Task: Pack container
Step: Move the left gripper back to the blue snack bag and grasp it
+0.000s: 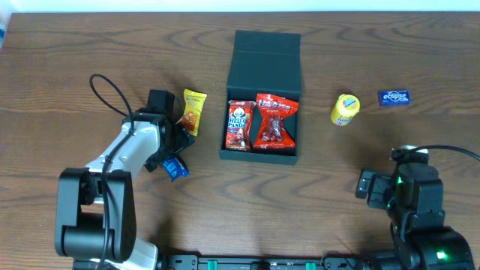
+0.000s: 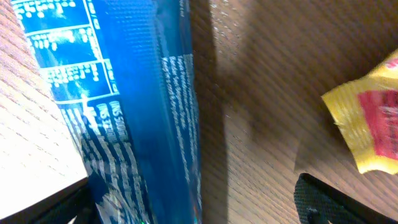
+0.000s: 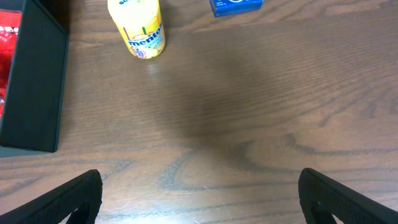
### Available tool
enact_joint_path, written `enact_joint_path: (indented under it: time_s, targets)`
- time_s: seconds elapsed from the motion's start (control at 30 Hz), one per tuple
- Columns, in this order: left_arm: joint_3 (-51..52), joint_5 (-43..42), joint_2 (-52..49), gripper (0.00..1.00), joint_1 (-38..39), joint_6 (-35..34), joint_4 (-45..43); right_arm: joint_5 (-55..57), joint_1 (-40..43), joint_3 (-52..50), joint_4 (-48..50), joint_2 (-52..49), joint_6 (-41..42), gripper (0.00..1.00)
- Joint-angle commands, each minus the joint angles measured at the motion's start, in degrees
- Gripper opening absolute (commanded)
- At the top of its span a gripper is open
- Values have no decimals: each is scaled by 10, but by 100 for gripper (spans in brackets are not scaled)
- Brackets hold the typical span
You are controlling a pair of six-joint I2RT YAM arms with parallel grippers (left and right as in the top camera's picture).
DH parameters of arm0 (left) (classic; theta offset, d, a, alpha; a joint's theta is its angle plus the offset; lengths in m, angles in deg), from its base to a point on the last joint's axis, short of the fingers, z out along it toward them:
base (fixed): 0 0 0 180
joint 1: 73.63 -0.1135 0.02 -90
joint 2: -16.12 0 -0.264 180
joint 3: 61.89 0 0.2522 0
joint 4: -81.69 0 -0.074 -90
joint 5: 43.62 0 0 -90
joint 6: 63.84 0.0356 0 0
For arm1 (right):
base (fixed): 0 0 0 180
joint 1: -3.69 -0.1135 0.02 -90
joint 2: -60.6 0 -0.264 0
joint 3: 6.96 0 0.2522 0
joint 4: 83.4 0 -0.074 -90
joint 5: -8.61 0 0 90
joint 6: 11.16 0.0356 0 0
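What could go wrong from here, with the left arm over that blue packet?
The blue packet sits off-centre in the open left tool, so closing may catch only an edge and drop it. The yellow packet lies close by and could get nudged. Two red packets already cover most of the container floor, so later items may pile up.

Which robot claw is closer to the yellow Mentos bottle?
The right claw. It is open, with the Mentos bottle ahead of it across bare table. The left claw is far off beyond the container, over a blue packet.
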Motion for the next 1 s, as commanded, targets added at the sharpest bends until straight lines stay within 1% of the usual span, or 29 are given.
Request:
enact_joint_path:
  time_s: [0.0,0.13,0.23,0.27,0.4,0.47,0.6,0.63,0.7,0.73,0.97]
  targets:
    - [2,4,-16,95,-6,10,0,3,5,0,1,1,-5,99]
    - [3,4,-19,95,-6,10,-1,3,5,0,1,1,-5,99]
    - [3,4,-19,100,-5,10,-4,3,5,0,1,1,-5,99]
    - [3,4,-19,95,-5,10,-4,3,5,0,1,1,-5,99]
    - [3,4,-19,86,-5,10,-4,3,5,0,1,1,-5,99]
    - [4,4,-19,76,-5,10,-4,3,5,0,1,2,-5,99]
    - [5,4,-19,68,-5,10,-4,3,5,0,1,1,-5,99]
    - [5,4,-19,65,-5,10,-4,3,5,0,1,1,-5,99]
    - [5,4,-19,62,-5,10,-4,3,5,0,1,1,-5,99]
    - [5,4,-19,59,-5,10,-4,3,5,0,1,1,-5,99]
    - [5,3,-19,52,-5,10,-3,3,5,0,1,1,-5,99]
